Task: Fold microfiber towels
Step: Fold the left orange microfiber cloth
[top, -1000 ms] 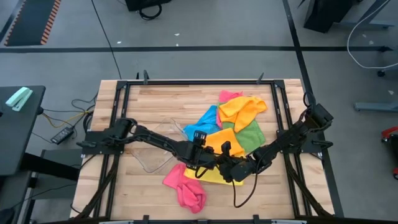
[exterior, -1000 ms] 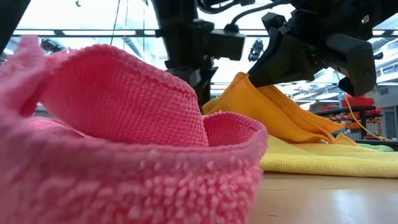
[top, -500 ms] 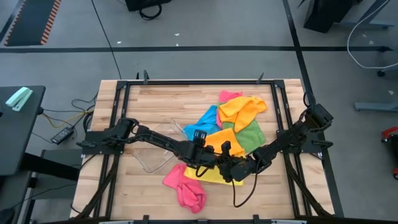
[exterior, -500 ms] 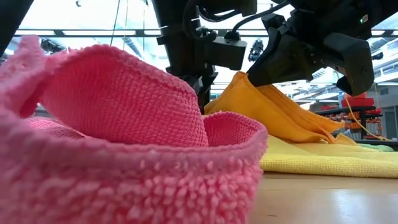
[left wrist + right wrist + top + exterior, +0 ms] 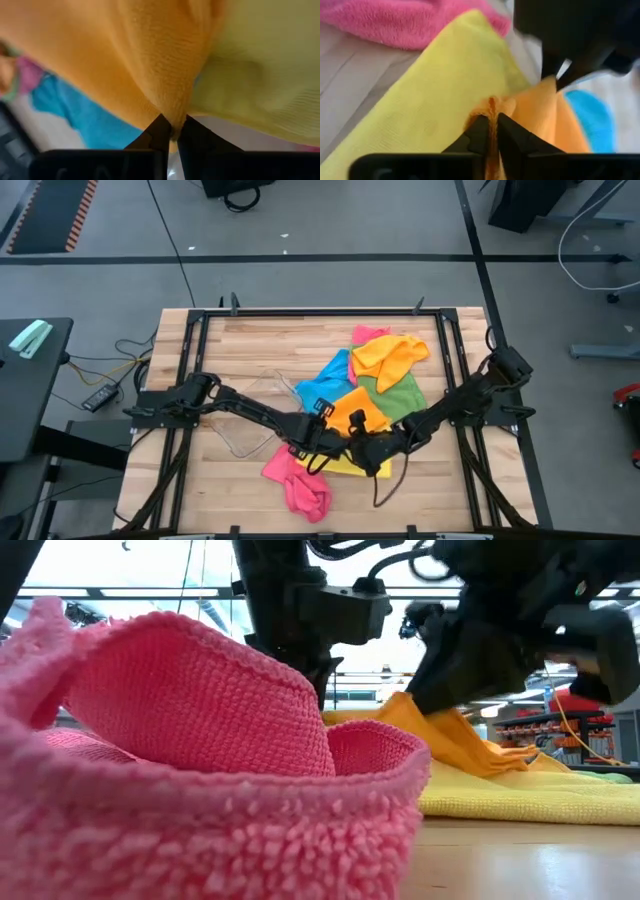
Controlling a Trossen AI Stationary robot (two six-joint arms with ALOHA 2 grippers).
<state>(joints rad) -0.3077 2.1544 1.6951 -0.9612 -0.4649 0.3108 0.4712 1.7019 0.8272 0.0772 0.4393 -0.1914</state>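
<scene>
An orange towel (image 5: 356,409) lies bunched on a flat yellow towel (image 5: 345,467) near the table's middle. Both grippers meet at its near part. My left gripper (image 5: 173,131) is shut on an orange edge. My right gripper (image 5: 491,125) is shut on a raised orange fold close beside it. A crumpled pink towel (image 5: 298,483) lies at the near edge and fills the low view's foreground (image 5: 200,760), hiding the left fingertips there. More towels, blue (image 5: 330,373), orange (image 5: 390,357), green (image 5: 403,396) and pink (image 5: 368,333), lie heaped farther back. My left gripper pinches a gathered edge of the orange towel (image 5: 172,112) between its two fingers, coming steeply from above and from the table's left. The cloth rises slack from the fingers; one layer or several, I cannot tell. My right gripper has a narrow upright fold of the orange towel (image 5: 492,109) between its two fingers, slanting down from the table's right. The fold stands just above the yellow towel (image 5: 445,95), and the rest of the orange cloth lies on it.
A clear plastic tray (image 5: 250,418) sits on the wood left of the towels, under the left arm. A dark frame (image 5: 300,312) borders the table. Bare wood (image 5: 250,340) shows at the far left.
My right gripper has sunk a little with the orange fold, whose peak now stands lower over the yellow towel. My left gripper has moved a little sideways and closed beside it. The pink and yellow towels have kept still.
</scene>
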